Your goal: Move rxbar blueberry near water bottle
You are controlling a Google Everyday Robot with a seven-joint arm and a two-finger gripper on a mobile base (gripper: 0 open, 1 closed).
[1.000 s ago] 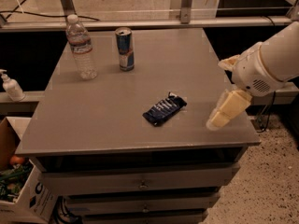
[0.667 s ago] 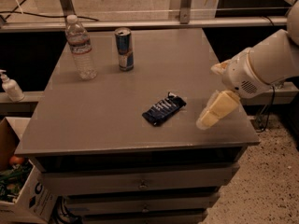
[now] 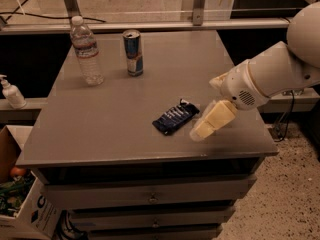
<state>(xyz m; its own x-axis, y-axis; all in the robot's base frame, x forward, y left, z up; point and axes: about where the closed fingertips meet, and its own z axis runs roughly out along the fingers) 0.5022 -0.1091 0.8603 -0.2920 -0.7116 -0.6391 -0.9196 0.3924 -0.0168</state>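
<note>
The rxbar blueberry (image 3: 175, 117), a flat dark-blue wrapper with white lettering, lies near the middle front of the grey table (image 3: 100, 124). The water bottle (image 3: 86, 50), clear with a white cap, stands upright at the far left of the table. My gripper (image 3: 205, 125) with cream fingers hangs just right of the bar, close to the table top, on a white arm coming in from the right. It holds nothing.
A blue-and-silver drink can (image 3: 133, 52) stands right of the water bottle. A white pump bottle (image 3: 11, 92) sits on a ledge to the left. A cardboard box (image 3: 20, 204) is on the floor at lower left. Drawers run below the table top.
My gripper has moved left and slightly down, closing in on the right end of the bar. The bar, bottle and can have not moved.
</note>
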